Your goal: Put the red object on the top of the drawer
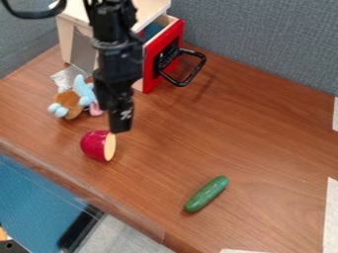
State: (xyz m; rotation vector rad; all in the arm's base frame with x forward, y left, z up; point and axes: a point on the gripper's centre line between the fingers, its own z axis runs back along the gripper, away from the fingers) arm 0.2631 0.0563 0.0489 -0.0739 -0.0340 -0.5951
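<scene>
The red object (pixel 96 145), rounded with a pale cut face turned right, lies on the table at the left. Just above and to the right of it hangs the black gripper (pixel 120 129), pointing down; I cannot tell whether the two touch. Behind the arm stands the wooden drawer unit (pixel 74 14), its pale top partly covered by the arm. Its red-fronted drawer (pixel 150 65), with a black handle, is pulled out and holds something blue.
A plush toy (pixel 70 103) in brown and light blue lies left of the arm. A green cucumber (pixel 206 194) rests near the front of the wooden table (pixel 264 128). Grey walls border the back, and a clear raised strip edges the front left.
</scene>
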